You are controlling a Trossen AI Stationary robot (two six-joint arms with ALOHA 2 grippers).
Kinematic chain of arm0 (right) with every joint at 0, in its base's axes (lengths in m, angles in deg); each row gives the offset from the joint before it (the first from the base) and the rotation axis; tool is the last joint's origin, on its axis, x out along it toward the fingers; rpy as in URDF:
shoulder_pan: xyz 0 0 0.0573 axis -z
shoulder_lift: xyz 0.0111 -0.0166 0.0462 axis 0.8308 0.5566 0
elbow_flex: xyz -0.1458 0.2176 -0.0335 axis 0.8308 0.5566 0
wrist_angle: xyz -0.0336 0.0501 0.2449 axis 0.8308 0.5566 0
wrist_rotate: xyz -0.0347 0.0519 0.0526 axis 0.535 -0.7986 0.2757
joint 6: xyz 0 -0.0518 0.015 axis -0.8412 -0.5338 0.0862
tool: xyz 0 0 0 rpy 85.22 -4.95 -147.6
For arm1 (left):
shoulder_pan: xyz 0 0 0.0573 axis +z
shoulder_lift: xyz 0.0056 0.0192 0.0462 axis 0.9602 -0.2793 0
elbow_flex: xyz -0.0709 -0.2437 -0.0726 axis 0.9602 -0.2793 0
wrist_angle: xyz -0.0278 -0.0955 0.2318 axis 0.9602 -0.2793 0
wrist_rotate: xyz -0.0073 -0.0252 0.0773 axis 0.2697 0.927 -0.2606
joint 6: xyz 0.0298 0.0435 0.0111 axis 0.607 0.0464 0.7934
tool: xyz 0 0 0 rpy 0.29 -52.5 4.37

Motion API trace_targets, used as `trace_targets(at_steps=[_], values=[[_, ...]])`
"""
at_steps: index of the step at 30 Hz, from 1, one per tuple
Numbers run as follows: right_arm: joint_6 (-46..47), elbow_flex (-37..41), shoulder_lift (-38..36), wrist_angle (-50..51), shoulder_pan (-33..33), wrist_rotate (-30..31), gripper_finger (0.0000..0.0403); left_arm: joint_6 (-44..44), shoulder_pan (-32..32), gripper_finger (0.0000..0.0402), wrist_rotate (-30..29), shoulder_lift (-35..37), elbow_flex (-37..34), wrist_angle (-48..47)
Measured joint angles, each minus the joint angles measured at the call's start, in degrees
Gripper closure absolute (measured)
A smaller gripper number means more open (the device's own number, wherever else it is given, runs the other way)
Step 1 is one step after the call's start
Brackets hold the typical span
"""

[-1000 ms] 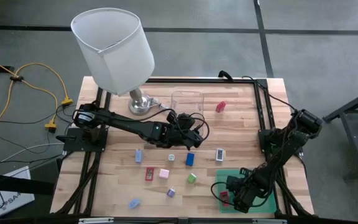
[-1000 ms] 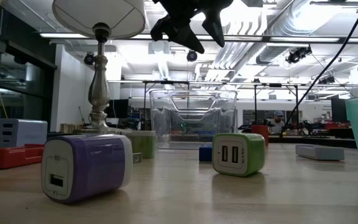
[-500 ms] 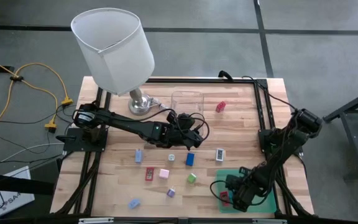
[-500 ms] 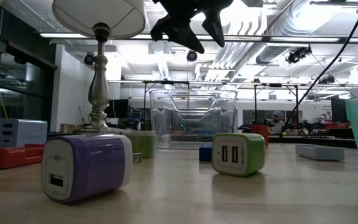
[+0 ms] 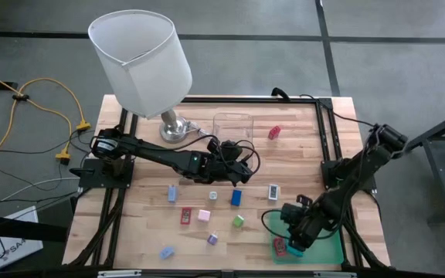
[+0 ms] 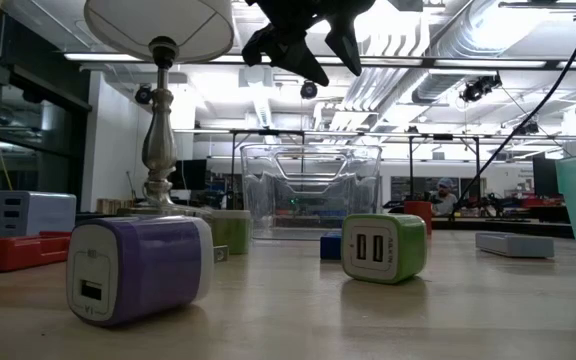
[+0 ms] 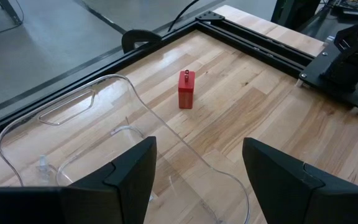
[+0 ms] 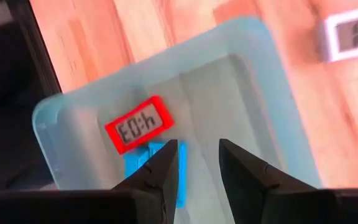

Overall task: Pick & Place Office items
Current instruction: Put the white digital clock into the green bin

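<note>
Lying in the green tray (image 8: 263,112), the red clock (image 8: 138,132) and a blue piece (image 8: 143,169) are seen just ahead of the right gripper (image 8: 197,165) — its jaws slightly parted, holding nothing. It has been lifted back since a second ago, so that drop looks done. The left gripper (image 7: 197,168) hovers open beside the clear box (image 7: 114,146).

Pale wooden slatted table (image 5: 300,162), black-framed. Directly on it: clear plastic box (image 5: 232,123), flat green tray (image 5: 331,245), silver-based lamp (image 5: 174,128), small coloured blocks (image 5: 237,197).
</note>
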Motion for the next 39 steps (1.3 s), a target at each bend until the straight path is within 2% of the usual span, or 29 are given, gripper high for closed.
trace_targets(at_steps=[11, 20, 29, 39], values=[[-7.51, -0.02, -3.87, 4.87, 7.17, 1.87, 0.03, 0.0, 0.0, 0.0171, 0.0, 0.0, 0.0, 0.0], [-8.17, -0.02, -4.05, 5.87, 13.53, 1.71, 0.03, -0.02, 0.0, 0.0171, 0.0, 0.0, 0.0, -0.02], [-1.52, -0.02, -4.05, 7.0, 17.53, 0.54, 0.03, -0.02, 0.0, 0.0171, -0.01, 0.0, 0.0, -0.01], [19.08, -0.02, -4.03, 7.94, 16.25, 2.24, 0.03, 0.0, 0.0, 0.0171, 0.0, 0.0, 0.0, 0.0]])
